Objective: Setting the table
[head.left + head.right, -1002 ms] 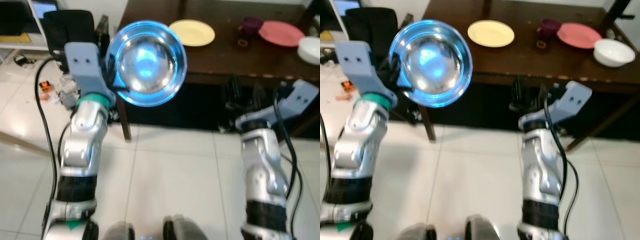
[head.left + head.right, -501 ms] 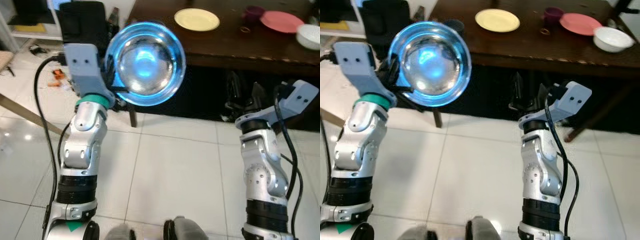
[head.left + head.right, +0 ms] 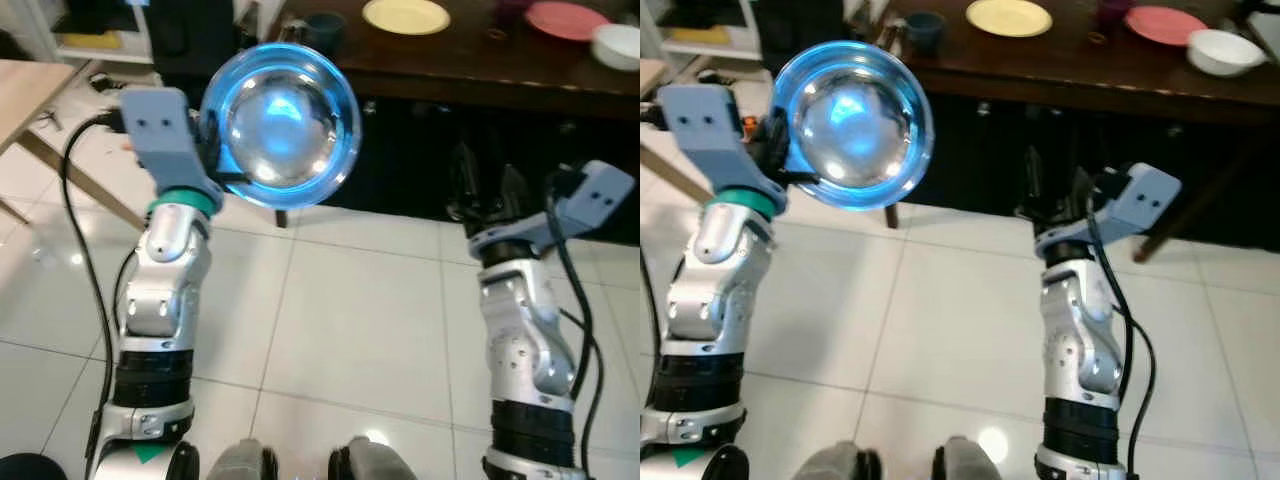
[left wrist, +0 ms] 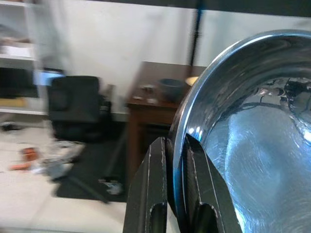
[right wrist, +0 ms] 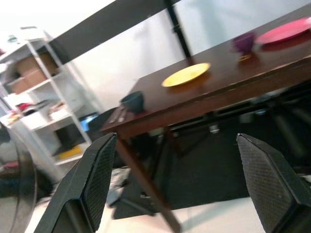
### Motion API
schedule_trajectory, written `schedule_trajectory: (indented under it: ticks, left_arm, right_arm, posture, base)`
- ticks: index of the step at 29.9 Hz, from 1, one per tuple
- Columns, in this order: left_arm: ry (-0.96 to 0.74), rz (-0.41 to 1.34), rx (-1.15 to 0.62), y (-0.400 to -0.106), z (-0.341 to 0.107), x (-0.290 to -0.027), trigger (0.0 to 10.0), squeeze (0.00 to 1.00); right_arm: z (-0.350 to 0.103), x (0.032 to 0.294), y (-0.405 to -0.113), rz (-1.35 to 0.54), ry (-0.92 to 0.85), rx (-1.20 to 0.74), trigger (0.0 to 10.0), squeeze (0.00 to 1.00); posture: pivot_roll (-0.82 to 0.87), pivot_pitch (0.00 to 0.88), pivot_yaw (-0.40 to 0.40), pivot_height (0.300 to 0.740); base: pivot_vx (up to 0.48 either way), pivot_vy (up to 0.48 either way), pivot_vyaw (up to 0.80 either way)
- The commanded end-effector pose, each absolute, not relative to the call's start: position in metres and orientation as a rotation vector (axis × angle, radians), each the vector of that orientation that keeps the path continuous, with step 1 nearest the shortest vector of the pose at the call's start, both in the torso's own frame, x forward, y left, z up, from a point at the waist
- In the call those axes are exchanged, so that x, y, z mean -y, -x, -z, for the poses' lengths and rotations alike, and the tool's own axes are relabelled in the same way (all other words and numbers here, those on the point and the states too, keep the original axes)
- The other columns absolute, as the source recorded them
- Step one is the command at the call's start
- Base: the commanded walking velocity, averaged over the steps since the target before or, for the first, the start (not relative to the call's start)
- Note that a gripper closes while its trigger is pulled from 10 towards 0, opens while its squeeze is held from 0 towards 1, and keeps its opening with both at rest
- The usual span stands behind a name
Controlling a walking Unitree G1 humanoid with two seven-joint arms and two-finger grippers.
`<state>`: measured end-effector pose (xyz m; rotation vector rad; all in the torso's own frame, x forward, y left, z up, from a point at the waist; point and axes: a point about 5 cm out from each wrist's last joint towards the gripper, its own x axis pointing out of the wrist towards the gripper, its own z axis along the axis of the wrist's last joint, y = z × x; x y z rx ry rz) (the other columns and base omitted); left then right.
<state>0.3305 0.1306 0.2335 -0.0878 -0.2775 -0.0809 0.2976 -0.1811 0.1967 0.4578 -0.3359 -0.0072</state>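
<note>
The left gripper (image 4: 167, 187) pinches the rim of a steel bowl (image 3: 280, 125), which stands raised beside it, short of the dark table (image 3: 1060, 75) ahead. The right gripper (image 3: 487, 190) hangs spread and empty. The bowl looks stiff, light and slippery, so a rim pinch may let it swing; a deeper bite seems safer.

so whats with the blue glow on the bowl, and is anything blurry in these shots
In the left eye view the steel bowl in the left gripper throws a strong blue-white glare that washes out its inside; the floor tiles show small light spots. In the left wrist view the background chair is soft and blurred while the fingers are sharp. In the right wrist view the table is slightly soft.
</note>
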Motion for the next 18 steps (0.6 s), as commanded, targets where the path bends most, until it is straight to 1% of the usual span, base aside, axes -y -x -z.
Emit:
schedule_trajectory:
  ticks: [1,6,7,9,15,16,18]
  left_arm:
    - [0.092,0.056,0.291,-0.331,-0.234,-0.137,10.0,0.00]
    - [0.108,0.066,0.283,-0.332,-0.231,-0.130,10.0,0.00]
    - [0.110,0.065,0.278,-0.331,-0.228,-0.128,10.0,0.00]
    - [0.121,0.057,0.273,-0.330,-0.224,-0.125,10.0,0.00]
    - [0.144,0.052,0.266,-0.330,-0.222,-0.120,10.0,0.00]
    - [0.140,0.053,0.263,-0.330,-0.220,-0.121,10.0,0.00]
    - [0.135,0.050,0.256,-0.331,-0.219,-0.123,10.0,0.00]
  right_arm:
    - [-0.196,0.180,-0.295,0.009,-0.460,0.331,10.0,0.00]
    - [-0.199,0.184,-0.294,0.013,-0.446,0.336,10.0,0.00]
    - [-0.198,0.184,-0.295,0.007,-0.441,0.330,10.0,0.00]
    - [-0.198,0.182,-0.298,-0.013,-0.434,0.318,10.0,0.00]
    - [-0.203,0.179,-0.300,-0.038,-0.420,0.318,10.0,0.00]
    - [-0.204,0.179,-0.299,-0.035,-0.419,0.319,10.0,0.00]
    - [-0.202,0.178,-0.296,-0.031,-0.414,0.315,10.0,0.00]
  posture:
    - [-0.06,0.000,0.059,0.740]
    - [-0.07,0.000,0.046,0.740]
    - [-0.07,0.000,0.017,0.740]
    - [-0.07,0.000,0.001,0.740]
    - [-0.09,0.000,-0.003,0.740]
    - [-0.10,0.000,0.006,0.740]
    - [-0.10,0.000,0.007,0.740]
  base:
    - [-0.379,0.000,0.00]
    - [-0.383,0.000,0.00]
    - [-0.386,0.000,0.00]
    - [-0.382,0.000,0.00]
    - [-0.382,0.000,0.00]
    - [-0.289,0.000,0.00]
    - [0.000,0.000,0.00]
